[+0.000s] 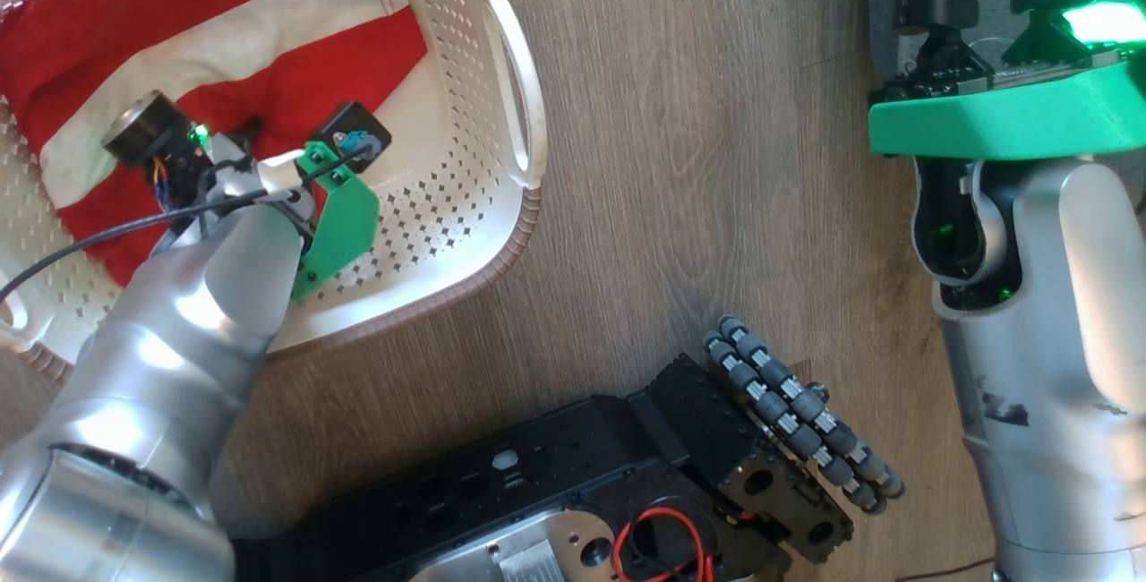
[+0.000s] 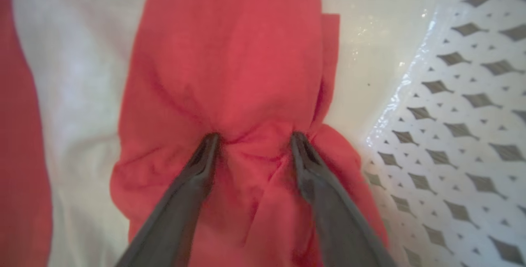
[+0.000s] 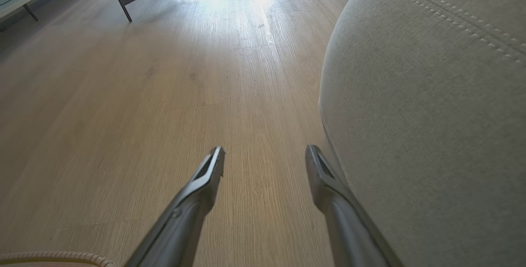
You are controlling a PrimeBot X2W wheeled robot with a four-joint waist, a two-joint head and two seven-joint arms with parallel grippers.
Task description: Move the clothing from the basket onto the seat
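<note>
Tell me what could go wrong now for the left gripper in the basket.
The left gripper, open, presses on one small fold of the clothing; closing may pinch too little, and the fabric could slip. The basket wall is close on one side; a lift might drag the basket.

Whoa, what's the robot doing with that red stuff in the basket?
It's moving laundry. The left gripper is down in the basket, its open fingers pressed into the red clothing with a fold bunched between them. It hasn't pinched shut yet, so nothing is lifted. The right gripper is open and empty, hanging over the wooden floor right beside the grey seat, where the clothes should go.
</note>
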